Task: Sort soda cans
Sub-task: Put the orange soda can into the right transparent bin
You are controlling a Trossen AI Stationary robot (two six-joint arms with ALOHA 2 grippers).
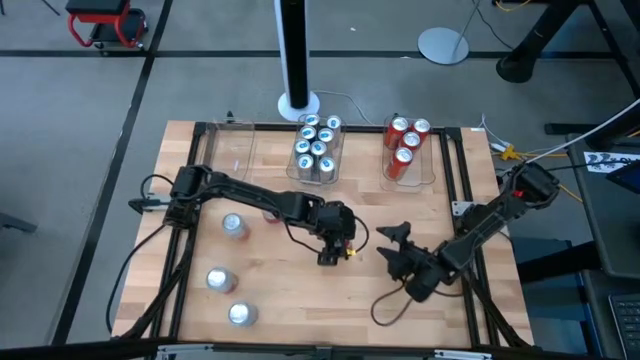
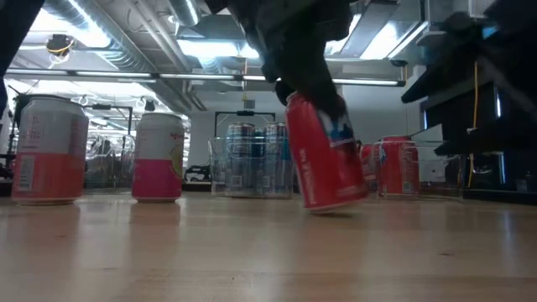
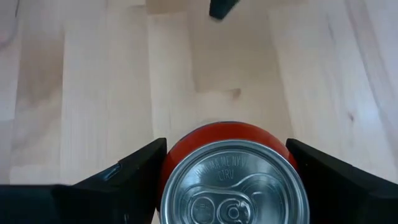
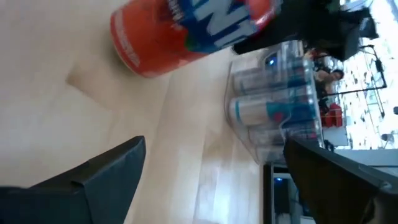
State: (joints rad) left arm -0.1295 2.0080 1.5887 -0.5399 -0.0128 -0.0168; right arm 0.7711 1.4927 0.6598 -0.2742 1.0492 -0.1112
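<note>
Left gripper [image 3: 227,171] grips a red soda can [image 2: 325,155], tilted, base edge touching mid-table [image 1: 300,290]. Right gripper [image 1: 398,245] waits nearby w/ jaws apart, empty. Best to set it upright mid-table, then let go, leaving it for the right gripper.

Eight blue-and-white cans [image 1: 316,146], four binned red cans [image 1: 407,142], one gripped red can [image 2: 325,153], four loose silver-topped cans [image 1: 233,225].

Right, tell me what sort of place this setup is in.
Probably a robotics lab or workshop: a wooden table in a black frame carries two arms, exposed ceiling pipes and ducts run overhead, and loose cables lie on a grey floor.
</note>
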